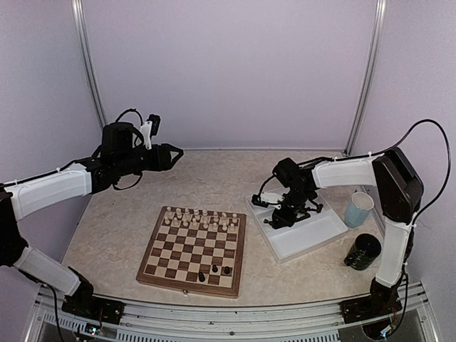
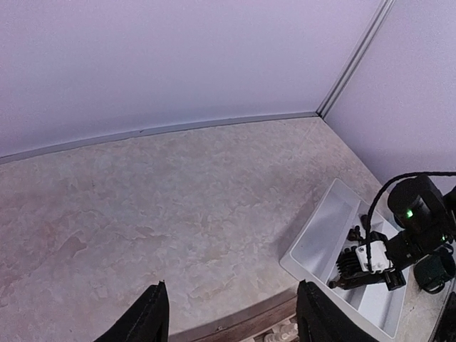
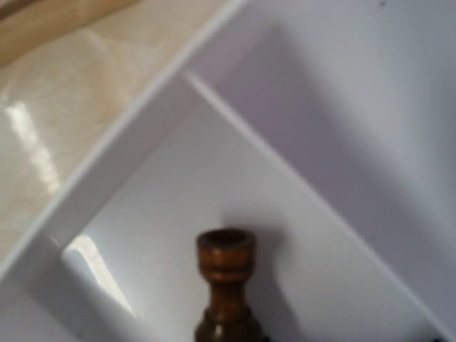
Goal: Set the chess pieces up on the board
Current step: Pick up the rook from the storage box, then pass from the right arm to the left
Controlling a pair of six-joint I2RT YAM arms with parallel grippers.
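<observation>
The board (image 1: pixel 191 251) lies at the middle of the table. Cream chess pieces (image 1: pixel 199 218) fill its two far rows, and three dark ones (image 1: pixel 214 271) stand near its front edge. My left gripper (image 1: pixel 174 152) hangs open and empty high over the table's far left, its fingers (image 2: pixel 146 317) wide apart above the board's rim (image 2: pixel 242 328). My right gripper (image 1: pixel 274 222) is down inside the white tray (image 1: pixel 313 235). In the right wrist view a dark brown rook (image 3: pixel 226 278) rises from the bottom centre, very close. Its base and my fingers are out of frame.
The tray (image 2: pixel 324 228) has dividers (image 3: pixel 299 185) and holds more dark pieces (image 2: pixel 354 231). A pale blue cup (image 1: pixel 358 209) and a dark cup (image 1: pixel 365 251) stand to the right of the tray. Walls close off the back and both sides.
</observation>
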